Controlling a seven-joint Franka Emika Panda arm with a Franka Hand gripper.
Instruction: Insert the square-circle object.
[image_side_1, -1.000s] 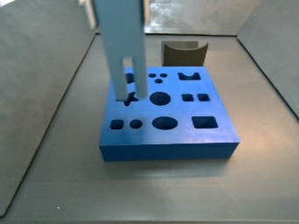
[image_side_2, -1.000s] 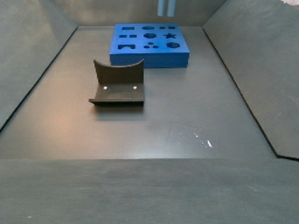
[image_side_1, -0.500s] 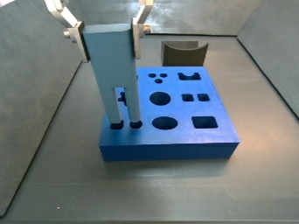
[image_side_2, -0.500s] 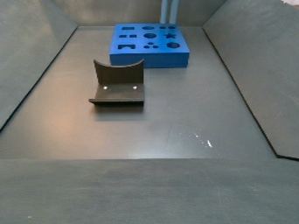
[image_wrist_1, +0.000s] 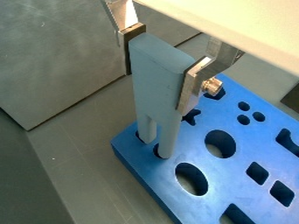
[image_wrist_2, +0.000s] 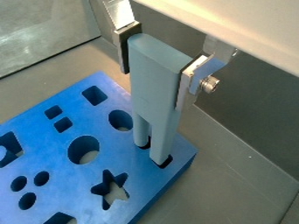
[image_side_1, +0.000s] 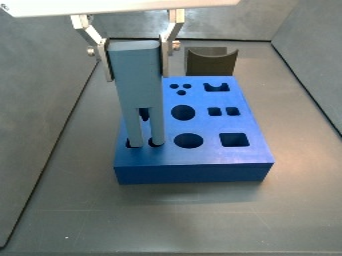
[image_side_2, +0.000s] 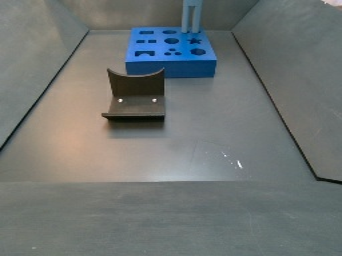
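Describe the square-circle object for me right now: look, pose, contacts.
The square-circle object is a tall pale blue-grey slab, matte like plastic, standing upright. It splits into two thin parallel legs, whose ends sit in holes at a corner of the blue board. The gripper is at its top, silver fingers on its sides.

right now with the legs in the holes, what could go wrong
The gripper stands over the blue board, its fingers flanking the top of the square-circle object. The legs look only partly seated, so pressing off-axis may jam them. Letting go early might leave the tall slab leaning.
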